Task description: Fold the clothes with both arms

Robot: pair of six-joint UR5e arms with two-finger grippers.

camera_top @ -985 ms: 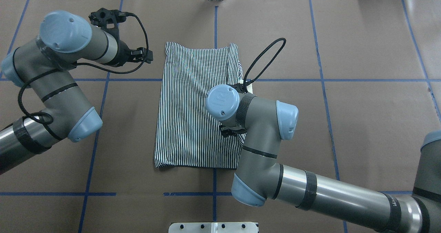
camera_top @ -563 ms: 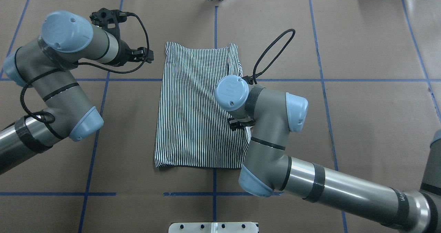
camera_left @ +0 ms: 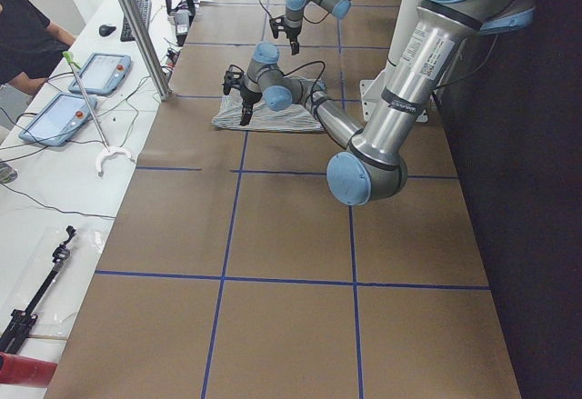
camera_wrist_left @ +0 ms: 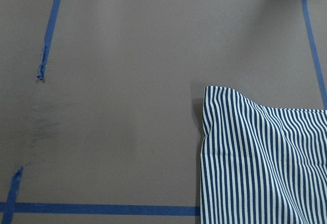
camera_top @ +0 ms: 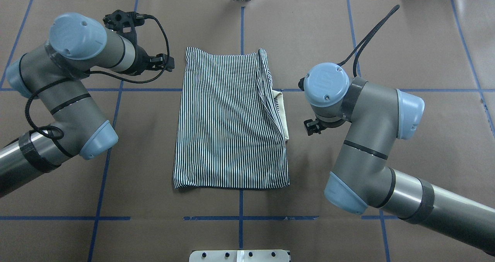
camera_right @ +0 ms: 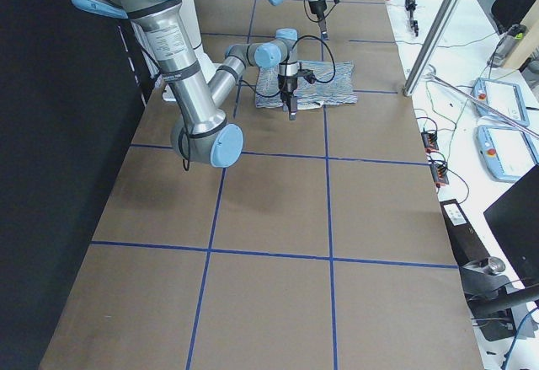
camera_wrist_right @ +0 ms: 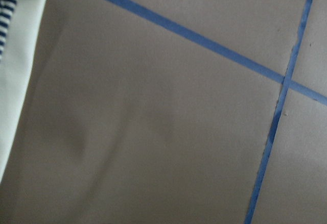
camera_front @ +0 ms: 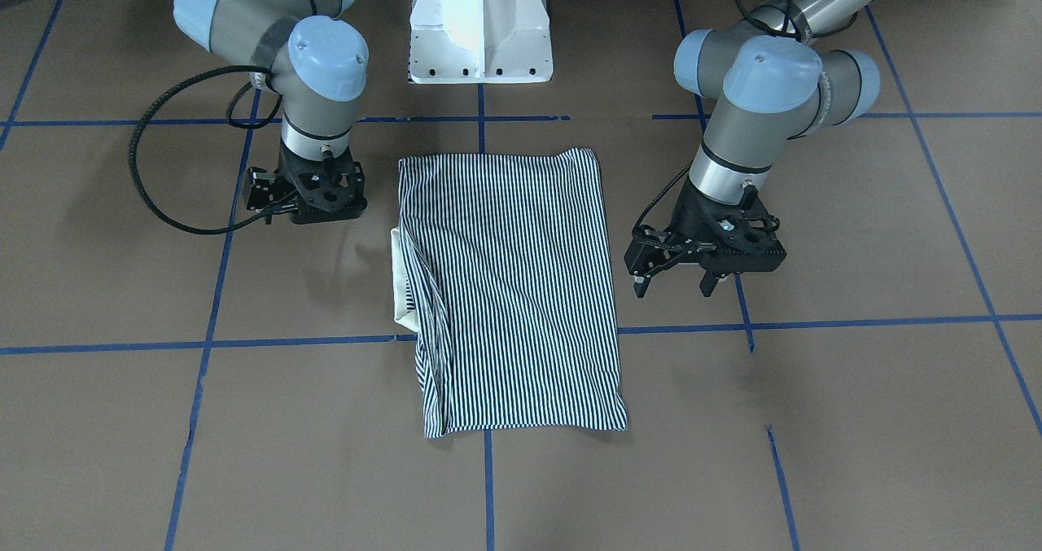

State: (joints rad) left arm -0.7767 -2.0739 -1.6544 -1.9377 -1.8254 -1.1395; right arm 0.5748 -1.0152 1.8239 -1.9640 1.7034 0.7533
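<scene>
- Bench (camera_top: 406,41): brown paper cover with a blue tape grid.
- Left arm (camera_top: 73,95), right arm (camera_top: 367,138): one on each side of the shirt, neither touching it.
- Polo shirt (camera_top: 228,122): mid-bench, folded to a rectangle. Long axis runs from robot-side edge to operators' edge.
- Left claw (camera_front: 674,284): released, empty, just beside the shirt's left long edge.
- Right claw (camera_front: 313,197): points down beside the opposite long edge. Cannot tell if released or clenched.
- Cream collar (camera_top: 281,111): peeks out on the right-claw side, so the right arm is judged nearer to it.
</scene>
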